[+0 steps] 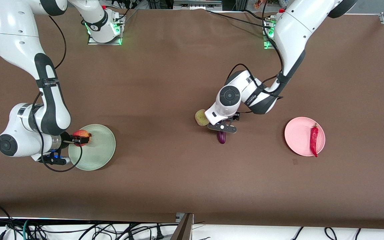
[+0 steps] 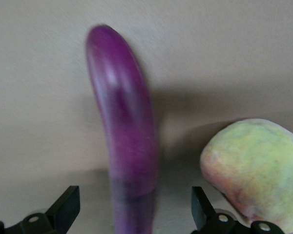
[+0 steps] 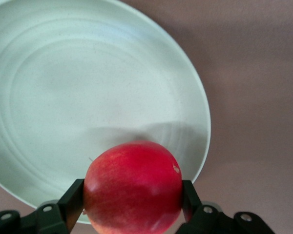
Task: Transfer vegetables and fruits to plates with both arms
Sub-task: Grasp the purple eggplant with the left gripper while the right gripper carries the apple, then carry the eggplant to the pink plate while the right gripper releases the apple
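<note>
My right gripper (image 1: 80,138) is shut on the red fruit (image 1: 81,134), holding it over the rim of the pale green plate (image 1: 100,153). The right wrist view shows the red fruit (image 3: 133,187) pinched between both fingers just above the plate (image 3: 63,97). My left gripper (image 1: 223,130) is open, low over the purple eggplant (image 1: 221,138) at mid table. In the left wrist view its fingertips (image 2: 68,204) stand either side of the eggplant (image 2: 124,131) without touching it. The yellowish-green fruit (image 2: 256,170) lies right beside it.
The pink plate (image 1: 298,135) sits toward the left arm's end of the table with the red chili pepper (image 1: 313,140) lying on it. The yellowish-green fruit (image 1: 200,117) is partly hidden under the left wrist. Brown cloth covers the table.
</note>
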Available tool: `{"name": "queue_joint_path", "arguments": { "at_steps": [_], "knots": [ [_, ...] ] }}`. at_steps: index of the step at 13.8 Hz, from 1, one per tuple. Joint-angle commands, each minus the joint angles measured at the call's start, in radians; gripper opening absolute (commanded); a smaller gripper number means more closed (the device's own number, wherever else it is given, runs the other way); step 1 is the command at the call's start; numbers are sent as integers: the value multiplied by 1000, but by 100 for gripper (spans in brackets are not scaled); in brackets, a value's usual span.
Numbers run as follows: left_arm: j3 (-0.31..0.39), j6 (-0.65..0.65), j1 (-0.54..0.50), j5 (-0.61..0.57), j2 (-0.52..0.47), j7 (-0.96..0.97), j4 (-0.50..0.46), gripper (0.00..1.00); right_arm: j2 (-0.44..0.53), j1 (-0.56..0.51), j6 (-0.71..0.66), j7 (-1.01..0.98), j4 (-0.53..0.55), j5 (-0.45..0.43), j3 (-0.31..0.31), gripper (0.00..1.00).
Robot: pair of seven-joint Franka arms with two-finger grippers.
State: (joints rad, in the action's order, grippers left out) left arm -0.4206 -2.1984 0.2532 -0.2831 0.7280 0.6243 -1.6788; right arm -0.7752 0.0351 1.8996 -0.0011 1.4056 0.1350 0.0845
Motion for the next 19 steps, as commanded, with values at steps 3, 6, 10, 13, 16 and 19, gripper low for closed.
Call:
{"name": "queue_joint_path", "arguments": {
  "at_steps": [3, 6, 10, 13, 16, 19],
  "knots": [
    [6, -24, 6, -67, 11, 32, -16, 62, -6, -8, 50, -13, 15, -15, -12, 100],
    [6, -18, -9, -67, 7, 20, -16, 2, 19, 3, 30, -11, 3, -14, -20, 100],
    [5, 11, -23, -67, -13, 20, -13, 0, 30, 89, -108, 83, -97, -12, -22, 100],
    [6, 116, -31, -67, -63, 8, 2, 0, 48, 216, -110, 296, -105, -8, -22, 100],
    [6, 267, -118, -67, -160, -182, 4, 0, 48, 371, -76, 545, -111, 0, -23, 100],
    [5, 321, -265, -65, -209, -462, 7, 0, 39, 503, 30, 792, -117, 3, -28, 100]
  ]
}}
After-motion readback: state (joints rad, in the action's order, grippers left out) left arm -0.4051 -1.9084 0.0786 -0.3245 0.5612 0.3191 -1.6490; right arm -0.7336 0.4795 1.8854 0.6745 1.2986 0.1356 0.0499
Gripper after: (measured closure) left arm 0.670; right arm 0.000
